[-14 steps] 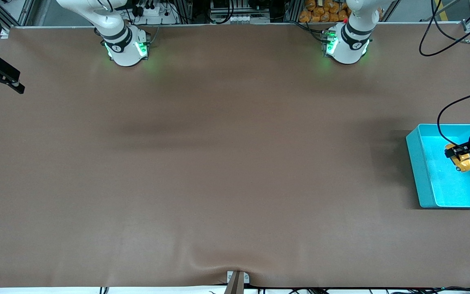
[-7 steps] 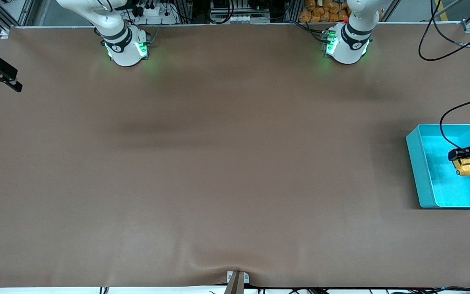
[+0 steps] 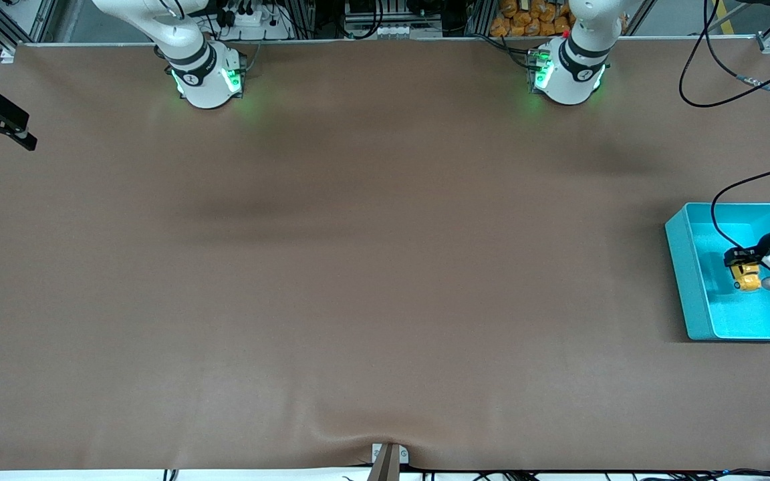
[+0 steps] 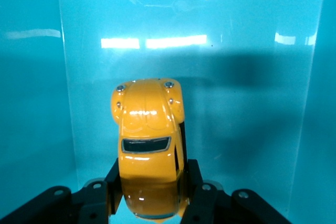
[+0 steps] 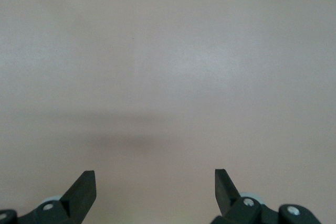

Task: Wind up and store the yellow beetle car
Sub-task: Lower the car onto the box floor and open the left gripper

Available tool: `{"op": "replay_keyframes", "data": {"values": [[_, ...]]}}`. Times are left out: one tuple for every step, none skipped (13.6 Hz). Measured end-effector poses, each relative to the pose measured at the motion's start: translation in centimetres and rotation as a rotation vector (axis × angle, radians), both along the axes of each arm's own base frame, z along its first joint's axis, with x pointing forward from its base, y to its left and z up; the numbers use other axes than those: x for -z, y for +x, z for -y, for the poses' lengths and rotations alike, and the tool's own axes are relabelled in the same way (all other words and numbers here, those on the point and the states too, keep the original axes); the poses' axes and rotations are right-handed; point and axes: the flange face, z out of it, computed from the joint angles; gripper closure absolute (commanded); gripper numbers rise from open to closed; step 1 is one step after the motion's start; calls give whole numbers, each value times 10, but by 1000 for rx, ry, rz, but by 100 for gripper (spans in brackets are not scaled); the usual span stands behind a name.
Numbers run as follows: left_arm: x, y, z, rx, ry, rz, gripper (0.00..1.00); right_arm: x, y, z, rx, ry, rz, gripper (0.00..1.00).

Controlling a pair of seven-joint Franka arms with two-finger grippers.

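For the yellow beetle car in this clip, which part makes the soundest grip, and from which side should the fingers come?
Across its flanks, from above. The yellow beetle car has a rounded roof and hood that fingers would likely slip off, while its sides are flatter and narrow. The left gripper shows exactly this, shut on the body's two sides over the teal bin. The right gripper waits open over bare table.

I see the yellow beetle car (image 3: 747, 277) as a tiny orange-yellow toy with a rounded, glossy body, a dark window and small silver studs at its rounded end (image 4: 146, 124). It sits pinched by its sides between the fingers of the left gripper (image 3: 740, 264), inside the teal bin (image 3: 689, 267) at the left arm's end of the table. I can't tell whether its wheels touch the bin floor.
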Motion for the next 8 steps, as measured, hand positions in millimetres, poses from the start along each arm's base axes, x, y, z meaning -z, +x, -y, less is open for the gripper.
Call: {"op": "replay_keyframes", "data": {"values": [[2, 0, 0, 16, 12, -6, 100, 0, 0, -1, -1, 0, 0, 0], [3, 0, 0, 31, 23, -10, 100, 0, 0, -1, -2, 0, 1, 0], [6, 1, 0, 40, 30, -11, 100, -2, 0, -1, -2, 0, 4, 0], [8, 1, 1, 46, 32, -11, 100, -4, 0, -1, -2, -1, 8, 0], [12, 1, 1, 49, 30, -12, 100, -5, 0, -1, -2, -1, 11, 0], [15, 1, 2, 51, 29, -12, 100, -5, 0, -1, -2, -1, 10, 0], [18, 2, 3, 52, 27, -11, 100, -5, -1, -1, -3, -1, 7, 0], [21, 2, 3, 54, 26, -12, 100, -5, -1, -2, -3, -1, 6, 0]]}}
